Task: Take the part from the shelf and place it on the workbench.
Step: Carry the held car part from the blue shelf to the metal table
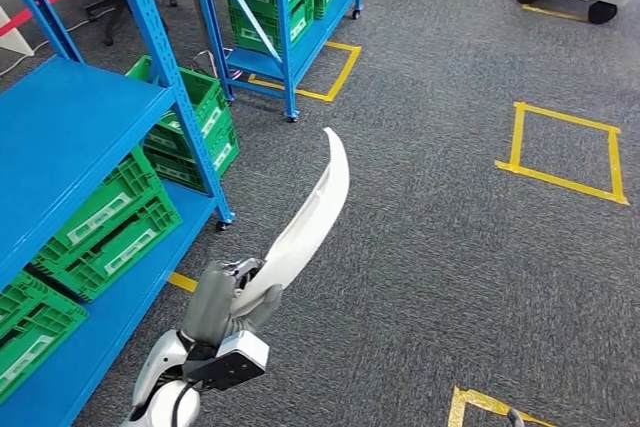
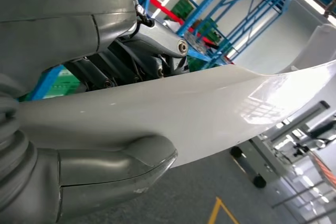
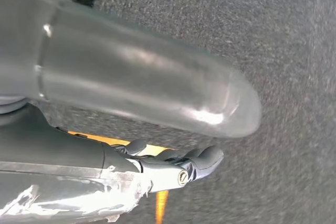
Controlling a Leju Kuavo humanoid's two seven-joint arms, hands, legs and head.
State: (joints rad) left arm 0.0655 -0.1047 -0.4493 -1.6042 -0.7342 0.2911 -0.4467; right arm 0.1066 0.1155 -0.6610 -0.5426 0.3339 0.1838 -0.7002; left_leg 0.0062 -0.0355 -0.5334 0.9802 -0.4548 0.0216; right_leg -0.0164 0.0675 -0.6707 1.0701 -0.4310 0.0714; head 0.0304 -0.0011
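Left hand (image 1: 226, 302) low in the head view grips the long curved white part (image 1: 313, 217), which sticks up and away over grey carpet (image 1: 453, 227), beside the blue shelf (image 1: 68, 127) with green crates (image 1: 113, 227). Left wrist: thumb and dark fingers (image 2: 118, 69) clamp the part (image 2: 206, 103). Right wrist: right hand (image 3: 158, 129) holds nothing, fingers loosely extended above carpet and yellow tape (image 3: 160, 205).

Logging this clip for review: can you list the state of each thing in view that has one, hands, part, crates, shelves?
left hand: grips the white part's near end, thumb on one face, fingers on the other.
white curved part: held, lifted over the carpet, off the shelf.
right hand: holds nothing, fingers apart, above the carpet.
green crates: resting on the lower shelf.
blue shelf: top level bare where visible.
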